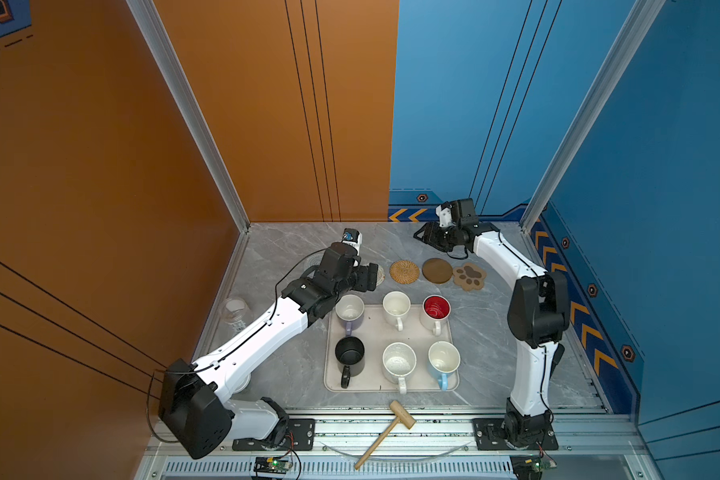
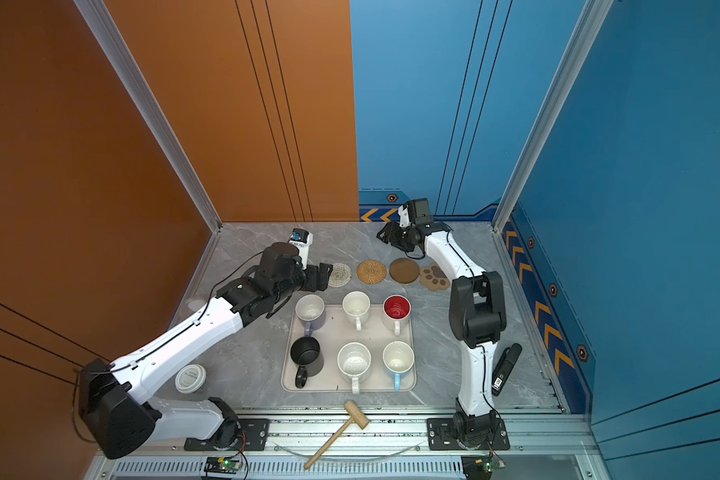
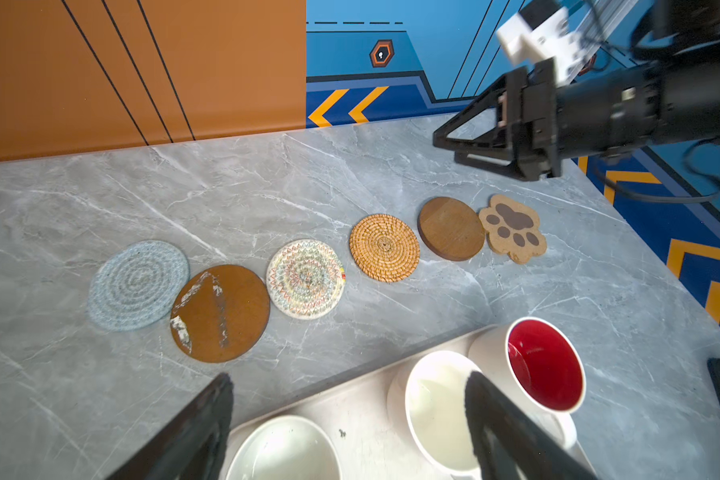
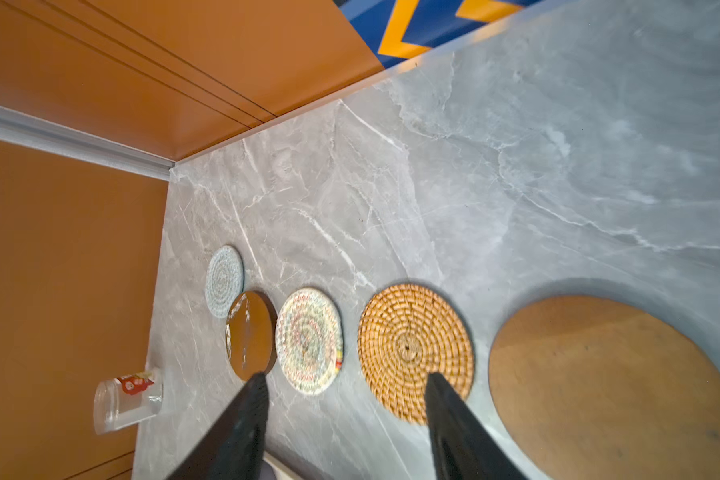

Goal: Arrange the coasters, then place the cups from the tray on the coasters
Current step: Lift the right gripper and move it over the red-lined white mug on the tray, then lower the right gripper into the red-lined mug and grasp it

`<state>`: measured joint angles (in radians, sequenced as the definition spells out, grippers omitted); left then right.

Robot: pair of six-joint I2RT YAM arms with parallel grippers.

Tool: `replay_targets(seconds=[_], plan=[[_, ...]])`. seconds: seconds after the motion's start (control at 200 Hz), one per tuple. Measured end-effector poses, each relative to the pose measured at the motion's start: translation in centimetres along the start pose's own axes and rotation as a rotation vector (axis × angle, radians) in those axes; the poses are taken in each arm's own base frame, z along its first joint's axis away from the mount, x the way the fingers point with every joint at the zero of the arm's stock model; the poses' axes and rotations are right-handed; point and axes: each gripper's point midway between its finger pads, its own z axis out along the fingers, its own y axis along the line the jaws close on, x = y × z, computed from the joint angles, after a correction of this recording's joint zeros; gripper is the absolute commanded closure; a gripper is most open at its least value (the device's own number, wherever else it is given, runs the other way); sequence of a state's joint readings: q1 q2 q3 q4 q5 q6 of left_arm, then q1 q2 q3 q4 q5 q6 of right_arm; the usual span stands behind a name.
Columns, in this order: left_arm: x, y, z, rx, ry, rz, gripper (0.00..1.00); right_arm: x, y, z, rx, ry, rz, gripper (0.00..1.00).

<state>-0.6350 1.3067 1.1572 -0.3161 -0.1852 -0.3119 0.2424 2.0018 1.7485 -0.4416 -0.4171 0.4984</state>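
Overhead stereo pair, close wrist views sharing coasters [image 3: 384, 247]

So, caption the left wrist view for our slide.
Six woven, brown and paw-shaped coasters line grey marble table; three mugs on cream tray.

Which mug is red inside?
The white mug in the far right corner of the tray, closest to the paw-shaped coaster. Its inside is bright red; the others are pale inside, except the black mug.

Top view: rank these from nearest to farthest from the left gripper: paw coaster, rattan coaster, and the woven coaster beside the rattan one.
Measured from the left gripper:
1. woven coaster, right at its fingertips.
2. rattan coaster, mid-row.
3. paw coaster, the row's far right end.
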Motion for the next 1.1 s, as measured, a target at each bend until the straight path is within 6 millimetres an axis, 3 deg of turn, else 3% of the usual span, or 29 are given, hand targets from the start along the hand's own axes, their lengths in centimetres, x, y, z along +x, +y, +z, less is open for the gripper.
replay_targets(seconds=[0.105,0.21,0.411,0.626,0.741,0.866,1.096], plan=[[1.0,0.4,-1.7,-0.017,0.021,0.013,0.12,2.4,2.6,-3.9,0.049,-0.007,-0.093,0.55],[2.4,1.0,-2.8,-0.043,0.05,0.03,0.13,6.4,3.5,-6.6,0.123,0.031,-0.163,0.58],[4.8,2.3,-4.4,-0.09,0.091,0.053,0.13,13.6,1.2,-10.6,0.322,0.149,-0.228,0.62],[5.6,3.1,-4.8,-0.118,0.094,0.061,0.13,17.5,0.7,-15.0,0.44,0.207,-0.284,0.62],[6.2,3.3,-4.7,-0.125,0.107,0.065,0.12,19.4,0.4,-15.7,0.477,0.257,-0.302,0.6],[6.5,3.4,-4.6,-0.128,0.115,0.067,0.12,21.7,-1.7,-15.4,0.546,0.34,-0.295,0.6],[6.9,3.6,-4.5,-0.133,0.125,0.07,0.12,22.8,-3.1,-13.6,0.599,0.405,-0.291,0.6]])
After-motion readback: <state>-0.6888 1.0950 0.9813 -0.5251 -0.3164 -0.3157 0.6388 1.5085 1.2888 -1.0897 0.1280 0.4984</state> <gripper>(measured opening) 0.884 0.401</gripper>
